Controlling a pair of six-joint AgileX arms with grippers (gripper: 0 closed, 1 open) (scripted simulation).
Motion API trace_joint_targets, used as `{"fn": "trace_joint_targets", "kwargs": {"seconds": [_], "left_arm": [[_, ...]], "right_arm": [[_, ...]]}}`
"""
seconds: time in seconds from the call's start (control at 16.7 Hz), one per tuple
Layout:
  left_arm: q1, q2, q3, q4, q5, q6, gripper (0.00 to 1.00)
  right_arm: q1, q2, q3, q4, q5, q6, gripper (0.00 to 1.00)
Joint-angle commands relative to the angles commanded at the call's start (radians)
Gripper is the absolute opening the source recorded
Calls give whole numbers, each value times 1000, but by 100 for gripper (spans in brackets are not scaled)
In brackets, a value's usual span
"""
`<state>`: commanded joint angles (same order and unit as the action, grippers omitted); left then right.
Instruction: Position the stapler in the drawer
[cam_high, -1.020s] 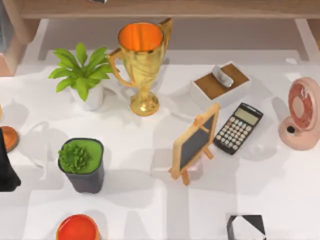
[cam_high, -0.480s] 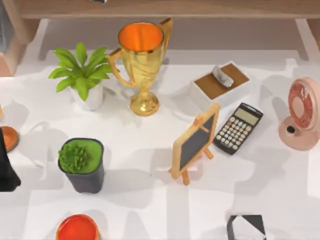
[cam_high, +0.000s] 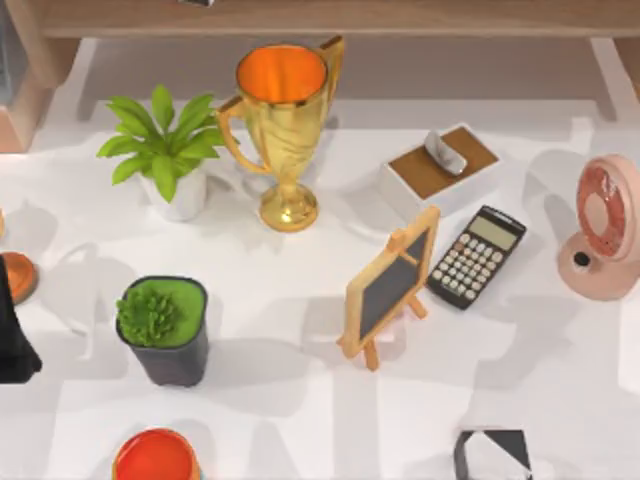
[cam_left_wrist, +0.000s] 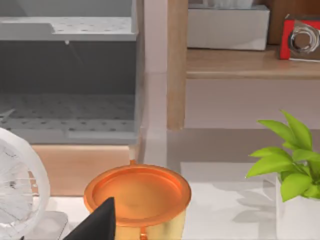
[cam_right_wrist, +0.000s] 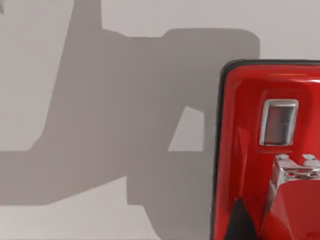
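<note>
Only the shadows at the right of the top view have shifted, near the pink fan (cam_high: 603, 228); every object there sits as before. The red stapler (cam_right_wrist: 270, 150) lies on the pale table (cam_right_wrist: 100, 200), close under the right gripper (cam_right_wrist: 242, 222), and I cannot tell whether that gripper's jaws are spread or pressed together. The left gripper (cam_left_wrist: 97, 222) is parked at the far left by an orange-topped cup (cam_left_wrist: 137, 195), its jaws likewise impossible to read, facing a grey perforated compartment (cam_left_wrist: 67, 85) that I take for the drawer. The stapler looks stiff, fairly heavy and glossy, so probably slippery; a grip across its long flat sides near the middle seems safest. Counted in the top view: one gold trophy (cam_high: 282, 130), two potted plants, the leafy one (cam_high: 165, 150) and the tufted one (cam_high: 160, 330), one chalkboard easel (cam_high: 390, 285), one calculator (cam_high: 477, 257), one fan
</note>
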<state>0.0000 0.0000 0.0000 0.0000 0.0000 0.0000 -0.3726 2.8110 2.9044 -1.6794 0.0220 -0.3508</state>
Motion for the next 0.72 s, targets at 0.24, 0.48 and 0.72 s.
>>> {"fn": "trace_joint_targets", "kwargs": {"seconds": [0.24, 0.48, 0.72], "left_arm": [[0, 0, 0, 0, 0, 0, 100], [0, 0, 0, 0, 0, 0, 100], [0, 0, 0, 0, 0, 0, 100]], "right_arm": [[-9, -84, 91, -18, 6, 54, 0], [-15, -153, 185, -54, 36, 121, 0], [-2, -83, 213, -74, 24, 87, 0]]}}
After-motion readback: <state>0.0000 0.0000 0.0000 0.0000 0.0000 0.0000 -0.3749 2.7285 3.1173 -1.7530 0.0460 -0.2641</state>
